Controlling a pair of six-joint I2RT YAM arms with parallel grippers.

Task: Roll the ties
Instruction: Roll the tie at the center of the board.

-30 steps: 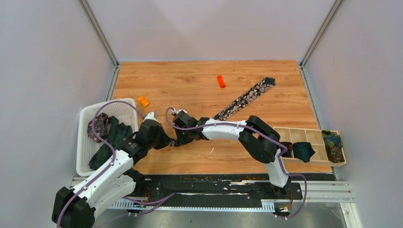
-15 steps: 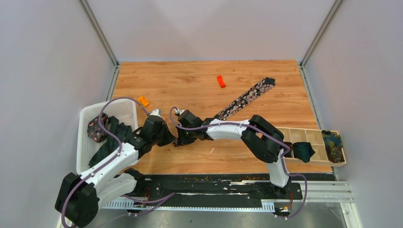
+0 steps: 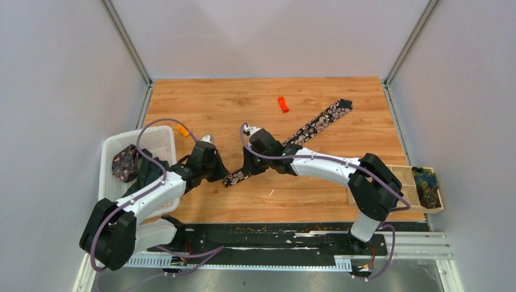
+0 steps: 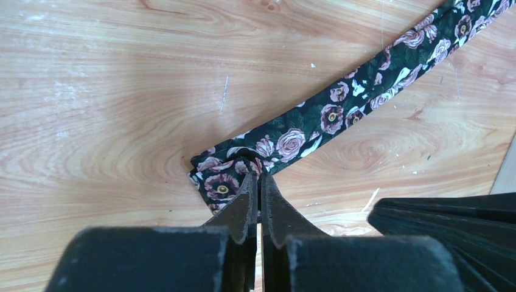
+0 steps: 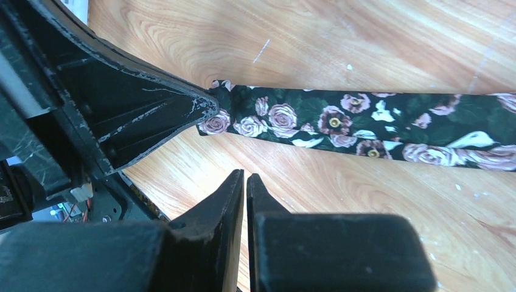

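Robot test cell of laboratory type: plain grey panels and metal posts enclose the wood-grain tabletop; a black mounting rail runs along its near edge.

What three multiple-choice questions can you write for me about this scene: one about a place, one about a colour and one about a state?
1. Where is the basket?
A. at the left edge of the table
B. at its right edge
C. at its far edge

2. What colour are the flowers on the tie?
A. yellow
B. pink
C. blue

3. How is the left pincer?
A. wide open
B. holding a block
C. shut, tips at the tie's narrow end

Answers: 1 A, the top view shows it at the left edge. 2 B, both wrist views show pink roses. 3 C, the left wrist view shows its fingers together at the tie's end.
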